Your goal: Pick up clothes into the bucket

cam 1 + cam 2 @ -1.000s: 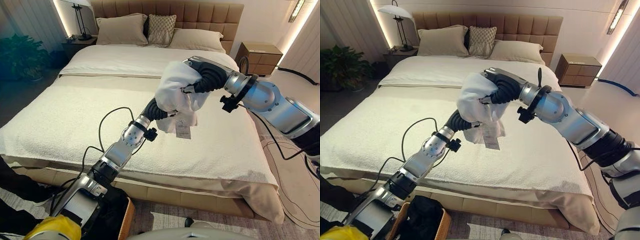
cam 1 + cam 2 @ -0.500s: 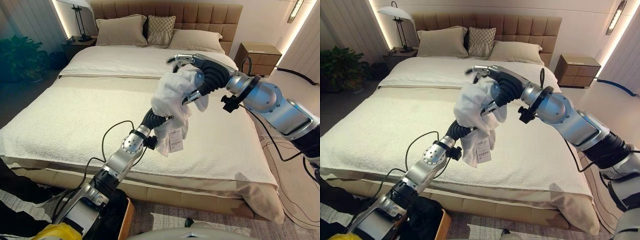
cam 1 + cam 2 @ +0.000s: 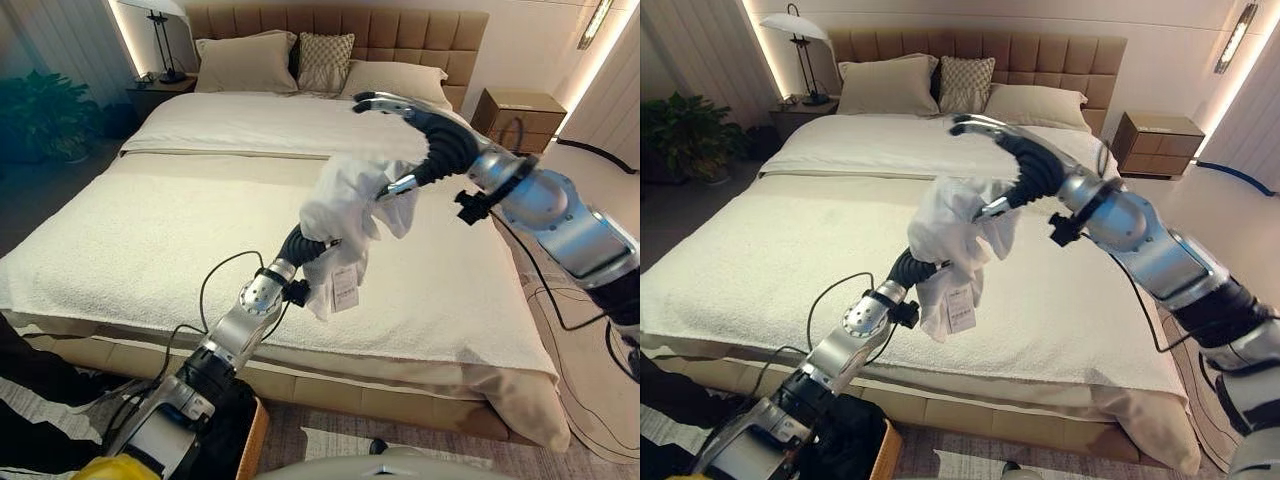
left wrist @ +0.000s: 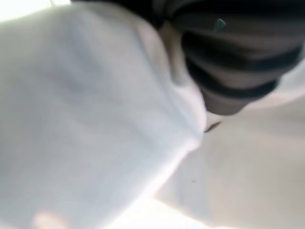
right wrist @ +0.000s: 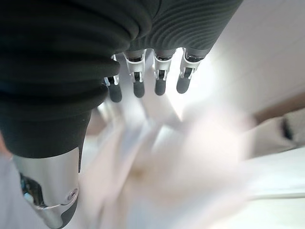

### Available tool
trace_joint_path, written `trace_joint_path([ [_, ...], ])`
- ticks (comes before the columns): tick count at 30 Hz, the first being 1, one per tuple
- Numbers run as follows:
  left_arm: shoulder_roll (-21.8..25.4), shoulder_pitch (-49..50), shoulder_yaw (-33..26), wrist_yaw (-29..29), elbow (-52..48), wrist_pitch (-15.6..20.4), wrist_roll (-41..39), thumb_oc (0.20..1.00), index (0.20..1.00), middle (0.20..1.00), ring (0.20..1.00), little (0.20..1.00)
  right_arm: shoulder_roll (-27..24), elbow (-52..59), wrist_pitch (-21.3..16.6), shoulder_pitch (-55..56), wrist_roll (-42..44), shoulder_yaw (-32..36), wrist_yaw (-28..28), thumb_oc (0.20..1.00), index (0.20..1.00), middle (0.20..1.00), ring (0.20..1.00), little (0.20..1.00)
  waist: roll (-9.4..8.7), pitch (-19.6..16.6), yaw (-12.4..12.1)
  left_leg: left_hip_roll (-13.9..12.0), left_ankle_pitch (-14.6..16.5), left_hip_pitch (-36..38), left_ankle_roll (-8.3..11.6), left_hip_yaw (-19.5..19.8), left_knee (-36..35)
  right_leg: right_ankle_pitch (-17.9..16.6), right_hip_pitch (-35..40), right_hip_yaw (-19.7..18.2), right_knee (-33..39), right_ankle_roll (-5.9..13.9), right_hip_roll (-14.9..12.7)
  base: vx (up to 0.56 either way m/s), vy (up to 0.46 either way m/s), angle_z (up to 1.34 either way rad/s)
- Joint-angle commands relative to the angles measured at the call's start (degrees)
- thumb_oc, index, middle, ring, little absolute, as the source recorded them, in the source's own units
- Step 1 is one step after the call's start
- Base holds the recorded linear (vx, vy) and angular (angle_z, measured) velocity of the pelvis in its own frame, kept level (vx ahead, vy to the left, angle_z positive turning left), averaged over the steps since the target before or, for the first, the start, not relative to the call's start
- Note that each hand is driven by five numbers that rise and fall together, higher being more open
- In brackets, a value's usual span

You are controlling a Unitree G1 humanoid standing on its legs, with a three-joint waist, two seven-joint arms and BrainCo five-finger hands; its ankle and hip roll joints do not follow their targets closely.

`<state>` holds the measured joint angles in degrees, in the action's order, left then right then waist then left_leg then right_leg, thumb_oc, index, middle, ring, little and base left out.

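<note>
Left eye view: white garment (image 3: 350, 205) bunched and held up in the air above the bed (image 3: 150, 230), over the cream blanket near its right half, with a paper tag (image 3: 344, 290) hanging from the lower folds. Left hand (image 3: 322, 237) buried in the cloth from beneath, wrist cover just showing at the underside; fingers hidden, so cannot tell whether curled or straight. Right hand (image 3: 400, 108) above and behind the garment, fingers stretched out straight and apart, thumb (image 3: 403, 184) touching the cloth's right edge (not clamped on it). Wicker basket (image 3: 252, 440) at the bottom edge, on the floor before the bed's foot, with dark cloth (image 3: 225, 430) inside. Three pillows (image 3: 320, 62) against the padded headboard, a lamp (image 3: 158, 40) on the left nightstand, a wooden nightstand (image 3: 517, 112) on the right, a potted plant (image 3: 45, 110) far left.

Right eye view: same arrangement; garment (image 3: 955, 230) draped over the left hand, right hand (image 3: 995, 130) spread open above it, tag dangling below.

Left wrist view: white cloth (image 4: 86, 124) pressed close against the lens, the dark ribbed cover at one corner, pale bedding beyond.

Right wrist view: row of straight fingers (image 5: 160, 86) extended from the ribbed cover, thumb apart, blurred white cloth (image 5: 190, 162) past them.
</note>
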<state>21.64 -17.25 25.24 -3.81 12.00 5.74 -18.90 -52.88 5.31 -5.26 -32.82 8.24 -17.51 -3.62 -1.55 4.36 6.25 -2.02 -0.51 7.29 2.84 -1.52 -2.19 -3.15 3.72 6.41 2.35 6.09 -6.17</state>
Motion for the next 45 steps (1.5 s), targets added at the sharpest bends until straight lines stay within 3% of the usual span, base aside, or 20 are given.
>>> trace_joint_path([
  [1, 2.55, 0.12, -2.61, 0.33, -3.15, 1.93, 0.28, 0.2, 0.2, 0.2, 0.2, 0.2, 2.44, -4.75, -0.12, 3.98, -3.97, 4.65, 4.98, 1.0, 1.0, 1.0, 1.0, 1.0, -2.61, -1.4, -1.14, 0.67, 4.55, -4.32, 0.28, 0.55, 5.75, 5.15, 0.11, 0.97, -4.46, 2.77, -2.34, 0.01, 0.002, 0.03],
  [3, 2.74, 4.87, -6.4, 1.1, -3.9, 1.83, 1.54, 0.2, 0.2, 0.2, 0.2, 0.2, 9.06, -9.01, 0.0, 15.31, -7.02, 13.03, 7.77, 1.0, 1.0, 1.0, 1.0, 1.0, -2.37, -0.78, -1.36, 0.79, 4.68, -4.61, 0.0, 0.99, 5.79, 5.38, 0.12, 1.4, -4.5, 2.75, -2.32, 0.0, -0.002, 0.04],
  [6, 2.87, 6.63, -7.41, 1.36, -4.16, 1.75, 2.19, 0.2, 0.2, 0.2, 0.2, 0.2, 11.7, -9.79, -0.12, 19.28, -8.22, 15.42, 8.7, 1.0, 1.0, 1.0, 1.0, 1.0, -2.49, -0.76, -1.59, 0.84, 4.75, -4.68, -0.09, 1.2, 5.88, 5.55, 0.15, 1.6, -4.57, 2.73, -2.35, 0.0, -0.001, 0.06],
  [8, 3.03, 12.52, -13.1, 1.39, -3.91, 2.0, 4.58, 0.2, 0.2, 0.2, 0.2, 0.2, 21.73, -19.85, -0.2, 30.61, -8.45, 20.21, 12.04, 1.0, 1.0, 1.0, 1.0, 1.0, -2.27, 0.36, -1.8, 1.07, 4.87, -5.47, -0.3, 1.81, 6.34, 5.91, -0.2, 1.97, -4.91, 2.58, -2.36, 0.0, 0.002, 0.06],
  [11, 3.26, 15.46, -15.87, 1.24, -4.03, 2.04, 5.61, 0.2, 0.2, 0.2, 0.2, 0.2, 24.63, -23.04, 0.02, 34.26, -8.22, 21.28, 12.16, 1.0, 1.0, 1.0, 1.0, 1.0, -2.41, 0.84, -1.82, 1.12, 4.98, -6.21, -0.32, 2.18, 6.82, 6.09, -0.78, 2.11, -5.17, 2.52, -2.3, -0.01, -0.006, 0.11],
  [15, 3.83, 20.5, -22.36, -1.75, -3.77, 3.13, 8.86, 0.2, 0.2, 0.2, 0.2, 0.2, 29.33, -35.33, -0.35, 39.81, -7.42, 20.97, 13.09, 1.0, 1.0, 1.0, 1.0, 1.0, -2.46, 3.69, -1.97, 1.38, 4.79, -9.2, -0.27, 2.83, 8.65, 6.0, -3.37, 2.05, -6.29, 2.35, -2.2, -0.07, 0.004, 0.07],
  [17, 4.06, 21.27, -23.21, -2.12, -3.56, 3.17, 9.24, 0.2, 0.2, 0.2, 0.2, 0.2, 29.51, -37.14, -0.28, 39.97, -7.4, 20.79, 13.11, 1.0, 1.0, 1.0, 1.0, 1.0, -2.45, 4.35, -2.03, 1.48, 4.76, -10.08, -0.25, 2.94, 9.19, 5.98, -4.14, 2.05, -6.64, 2.32, -2.22, -0.1, 0.012, 0.0],
  [18, 4.65, 22.4, -25.01, -3.65, -2.03, 3.63, 10.21, 0.2, 0.2, 0.2, 0.2, 0.2, 29.79, -43.18, -0.11, 40.15, -8.21, 20.08, 13.56, 1.0, 1.0, 1.0, 1.0, 1.0, -2.34, 6.0, -2.38, 1.62, 4.56, -11.78, -0.19, 3.42, 10.05, 5.8, -5.7, 2.09, -7.27, 2.28, -2.29, -0.12, 0.018, -0.01],
  [24, 6.22, 24.82, -28.42, -8.07, 3.6, 4.34, 12.35, 0.2, 0.2, 0.2, 0.2, 0.2, 29.18, -53.46, -0.29, 38.74, -8.53, 18.26, 14.49, 1.0, 1.0, 1.0, 1.0, 1.0, -2.19, 11.9, -3.28, 2.25, 4.69, -19.71, -0.26, 4.8, 15.82, 5.52, -12.6, 1.85, -11.47, 1.79, -2.93, -0.12, 0.029, 0.07],
  [34, 4.83, 22.56, -31.23, -15.62, 14.31, 5.01, 10.2, 0.2, 0.2, 0.2, 0.2, 0.2, 30.08, -53.64, -1.15, 34.95, -7.95, 13.22, 15.08, 1.0, 1.0, 1.0, 1.0, 1.0, -2.55, 19.01, -4.68, 2.95, 5.04, -30.01, -0.98, 5.81, 22.8, 6.54, -22.78, 1.15, -18.95, 1.01, -4.13, -0.1, 0.03, 0.08],
  [35, 5.23, 19.94, -31.2, -18.58, 17.88, 5.08, 10.14, 0.2, 0.2, 0.2, 0.2, 0.2, 30.31, -53.64, -1.66, 33.13, -7.12, 12.12, 16.23, 1.0, 1.0, 1.0, 1.0, 1.0, -2.98, 21.53, -4.88, 3.22, 5.1, -33.55, -1.09, 6.38, 25.26, 6.99, -26.02, 1.27, -21.56, 0.82, -4.55, -0.09, 0.024, 0.09],
  [39, 7.09, 15.73, -30.17, -21.68, 21.23, 4.7, 10.59, 0.2, 0.2, 0.2, 0.2, 0.2, 29.76, -54.22, -2.12, 30.5, -6.01, 10.96, 17.64, 1.0, 1.0, 1.0, 1.0, 1.0, -3.77, 24.87, -5.04, 3.59, 5.21, -38.24, -1.15, 7.22, 28.55, 7.39, -30.35, 1.77, -24.8, 0.71, -5.23, -0.1, 0.018, 0.09],
  [45, 10.61, 11.52, -29.7, -24.0, 25.63, 3.9, 10.07, 0.2, 0.2, 0.2, 0.2, 0.2, 29.0, -53.7, -2.68, 28.72, -4.78, 9.69, 18.97, 1.0, 1.0, 1.0, 1.0, 1.0, -4.82, 25.44, -4.81, 3.99, 5.48, -45.32, -1.38, 7.8, 32.2, 7.64, -36.85, 1.78, -28.0, 0.62, -5.59, -0.06, 0.015, 0.11],
])
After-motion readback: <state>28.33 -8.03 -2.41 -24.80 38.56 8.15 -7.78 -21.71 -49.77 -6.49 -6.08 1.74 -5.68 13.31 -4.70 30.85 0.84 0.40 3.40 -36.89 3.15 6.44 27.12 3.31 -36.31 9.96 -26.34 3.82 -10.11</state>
